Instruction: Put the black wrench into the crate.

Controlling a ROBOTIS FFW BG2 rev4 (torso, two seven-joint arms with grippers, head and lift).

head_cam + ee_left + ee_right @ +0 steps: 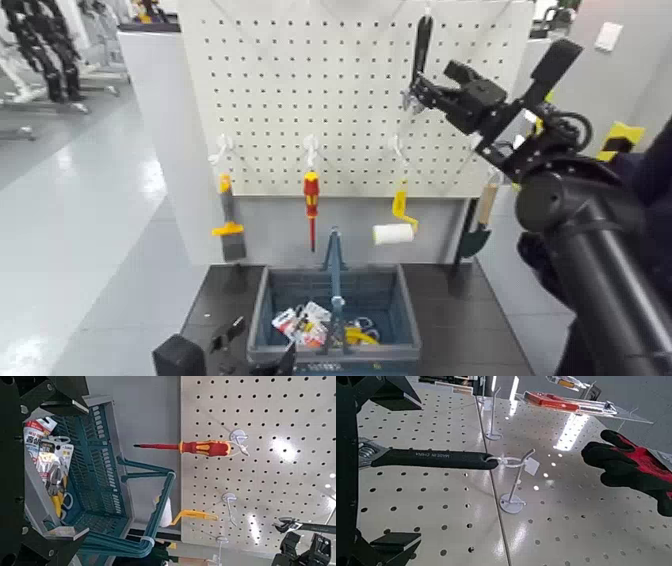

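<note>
Right wrist view: the black wrench (439,458) hangs on its hook (517,483), its head between the right gripper's (419,471) parted jaws, and could slip or snag if pulled before a firm grip, missing the crate (386,353) beside the open-jawed, waiting left gripper (85,472)

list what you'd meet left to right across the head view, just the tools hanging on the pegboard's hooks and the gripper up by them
Yellow-and-grey tool, red-and-yellow screwdriver, yellow paint roller with white sleeve, black wrench, right gripper
</note>
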